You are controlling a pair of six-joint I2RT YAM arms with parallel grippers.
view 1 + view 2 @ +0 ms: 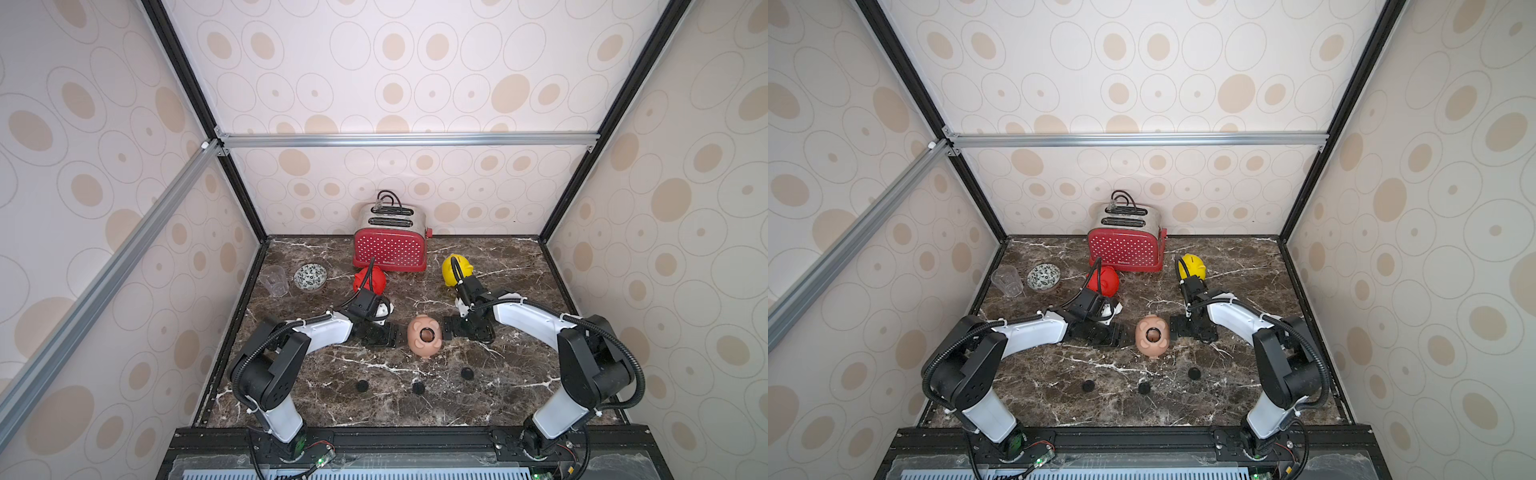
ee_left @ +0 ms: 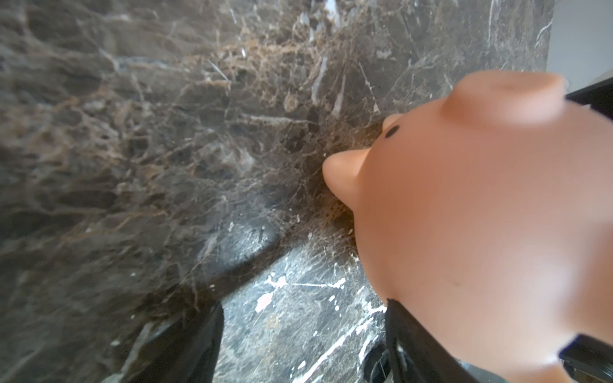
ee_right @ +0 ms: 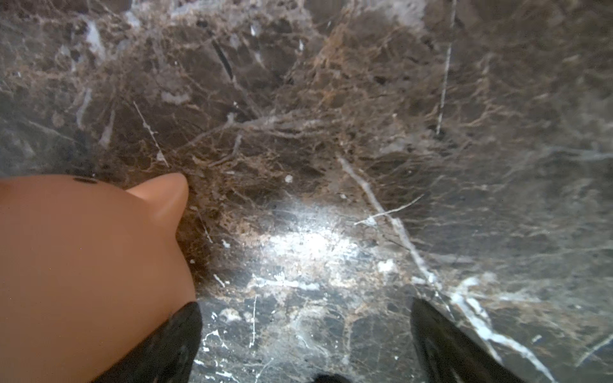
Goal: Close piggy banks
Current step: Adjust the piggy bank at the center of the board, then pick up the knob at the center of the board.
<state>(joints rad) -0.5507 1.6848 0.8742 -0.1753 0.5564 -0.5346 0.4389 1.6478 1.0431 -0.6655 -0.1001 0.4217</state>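
While peach-pink piggy bank point(image 1: 417, 347) lies belly hole up, L gripper point(image 2: 302, 311) & R gripper point(image 3: 306, 306) flank it, jaws wide, empty.

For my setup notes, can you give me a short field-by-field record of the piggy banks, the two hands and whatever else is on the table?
centre: peach-pink plastic piggy bank, belly up, round hole uncovered
behind it: red plastic piggy bank and yellow plastic piggy bank
loose parts: three black round discs, probably plugs, on the dark marble table in front of it
left hand: open, close beside the peach-pink bank
right hand: open, on the opposite side
other: red polka-dot toaster, clear plastic cup, patterned bowl
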